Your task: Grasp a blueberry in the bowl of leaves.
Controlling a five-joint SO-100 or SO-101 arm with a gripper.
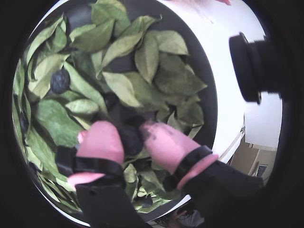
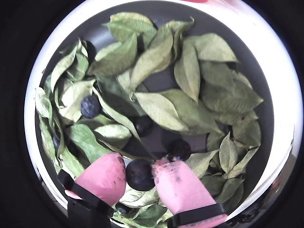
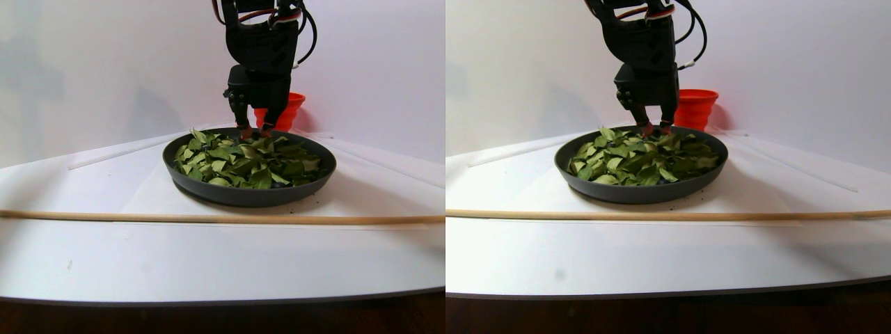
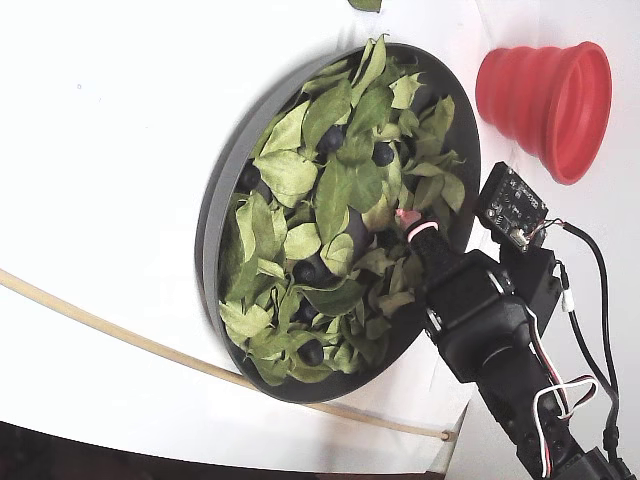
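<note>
The dark-grey bowl (image 1: 210, 95) (image 2: 267, 111) (image 3: 247, 195) (image 4: 213, 235) is full of green leaves (image 1: 124, 85) (image 2: 161, 110) (image 3: 243, 163) (image 4: 290, 175). My gripper (image 1: 128, 130) (image 2: 139, 166) (image 3: 255, 130) (image 4: 405, 218) has pink fingertips. It reaches down into the bowl at its rim and is shut on a dark blueberry (image 1: 129, 138) (image 2: 140, 175), which both pads touch just above the leaves. Other blueberries lie among the leaves in a wrist view (image 2: 90, 106) (image 2: 143, 125) (image 2: 179, 149) and in the fixed view (image 4: 331, 138) (image 4: 311, 351).
A red ribbed cup (image 4: 545, 95) (image 3: 285, 108) stands behind the bowl beside the arm. A thin wooden stick (image 3: 209, 218) (image 4: 100, 325) lies across the white table in front of the bowl. A black camera module (image 1: 251, 66) sticks out beside the gripper.
</note>
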